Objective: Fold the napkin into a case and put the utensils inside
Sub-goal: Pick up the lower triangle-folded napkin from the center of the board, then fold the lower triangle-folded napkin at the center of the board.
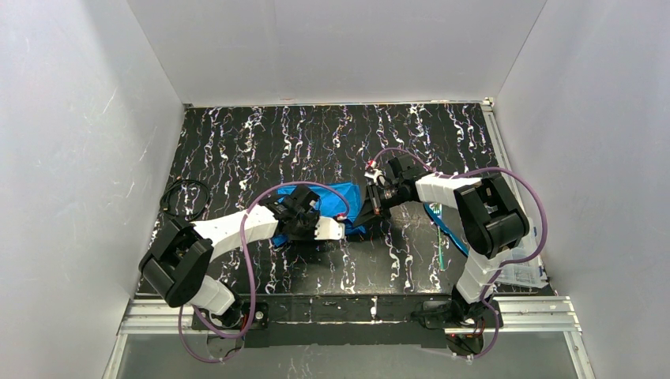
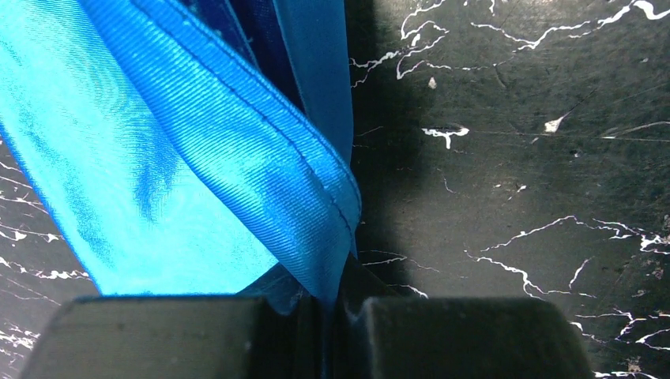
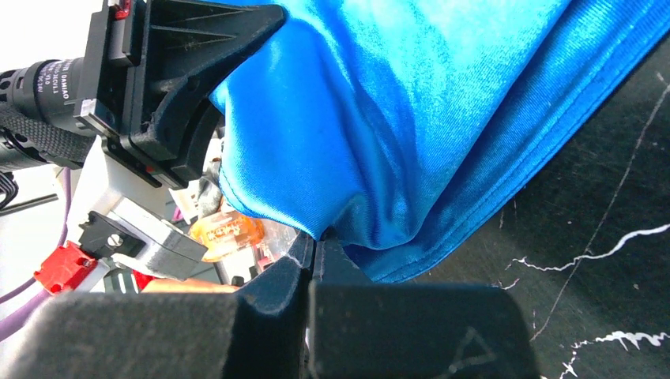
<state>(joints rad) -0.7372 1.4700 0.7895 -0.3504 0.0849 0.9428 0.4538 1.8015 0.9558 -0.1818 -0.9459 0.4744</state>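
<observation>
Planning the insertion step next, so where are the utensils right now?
In the top view, the utensils lie on the table's right half, partly under the right arm's elbow, to the right of the bunched blue napkin.

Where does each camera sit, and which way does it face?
Top external: above, behind the bases, facing down at the table; both arms show.
Left wrist: behind the left end effector, facing along it; shut on the napkin.
Right wrist: behind the right end effector, likewise clamping the napkin.
All three share the napkin.
</observation>
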